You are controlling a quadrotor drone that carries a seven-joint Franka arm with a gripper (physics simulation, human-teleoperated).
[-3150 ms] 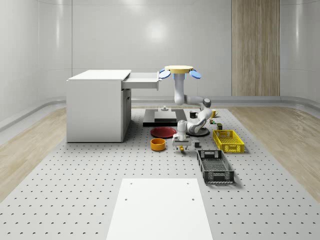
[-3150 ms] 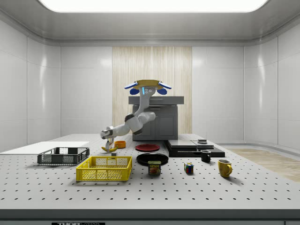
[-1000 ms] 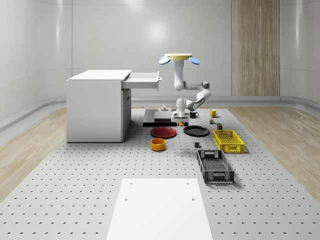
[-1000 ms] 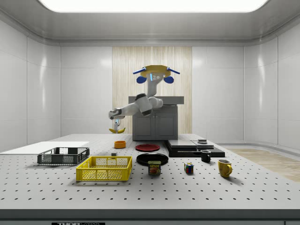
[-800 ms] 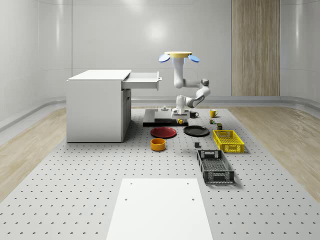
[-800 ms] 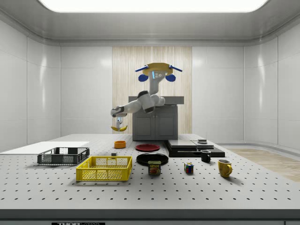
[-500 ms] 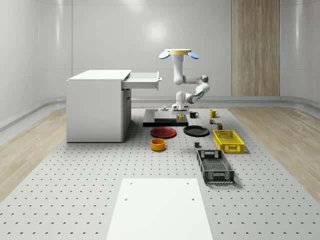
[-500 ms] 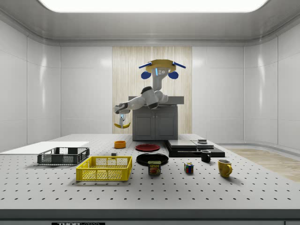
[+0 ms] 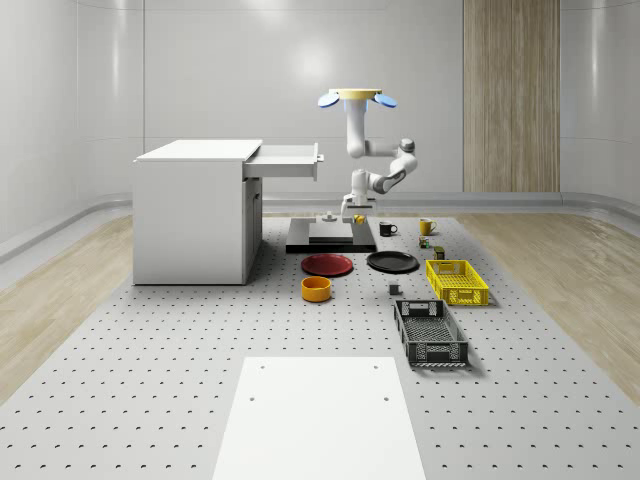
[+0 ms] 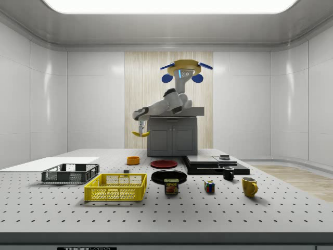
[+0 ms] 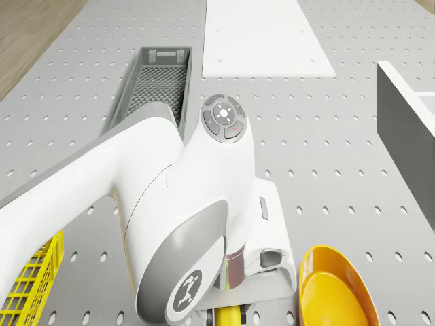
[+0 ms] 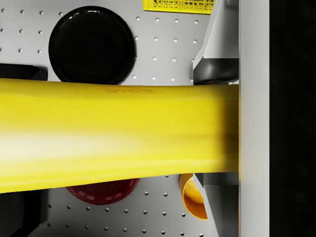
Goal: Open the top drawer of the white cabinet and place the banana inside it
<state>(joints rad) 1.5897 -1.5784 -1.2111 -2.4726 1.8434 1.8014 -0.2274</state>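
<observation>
The white cabinet (image 9: 195, 212) stands at the whole-scene view's left with its top drawer (image 9: 286, 160) pulled out. The drone (image 9: 355, 97) hovers to the right of the drawer's front, higher than the cabinet top, over the black slab (image 9: 330, 236). The arm bends down from it to my gripper (image 9: 352, 211), which is shut on the yellow banana (image 9: 357, 219). The banana (image 10: 140, 134) hangs well above the table, lower than the drawer. In the wrist view the banana (image 12: 113, 138) lies crosswise between both fingers (image 12: 254, 118).
On the table below are a red plate (image 9: 328, 264), a black plate (image 9: 392, 262), an orange bowl (image 9: 316, 289), a yellow basket (image 9: 456, 281), a dark crate (image 9: 430, 333) and mugs (image 9: 427, 226). A white board (image 9: 318, 415) lies at the front.
The drone has climbed and drifted toward the side view's right. The gripper has carried the banana higher, still shut on it. The drawer stays open.
</observation>
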